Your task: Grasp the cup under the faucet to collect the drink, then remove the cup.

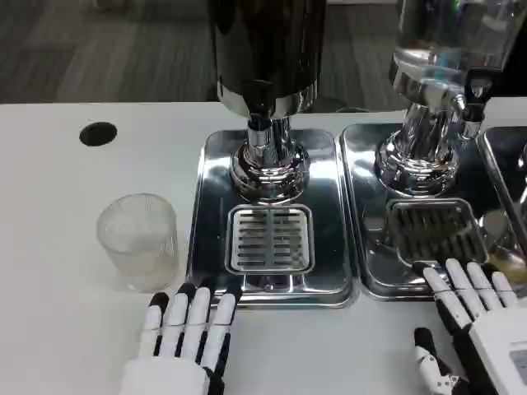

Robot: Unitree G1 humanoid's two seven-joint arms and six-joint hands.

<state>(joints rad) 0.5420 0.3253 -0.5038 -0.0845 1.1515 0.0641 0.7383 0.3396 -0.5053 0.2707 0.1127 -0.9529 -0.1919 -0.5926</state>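
Observation:
A clear ribbed cup stands upright on the white table, left of the middle dispenser's steel tray. The dark drink dispenser rises behind, its faucet above the slotted drain grate. My left hand hovers just above the table at the tray's front edge, fingers stretched forward, just right of and nearer than the cup, holding nothing. My right hand rests at the front of the second tray, fingers spread and empty.
A second dispenser with a clear tank stands on its own steel tray at the right, with a grate. A black round hole is in the table at the back left. Bare table lies left of the cup.

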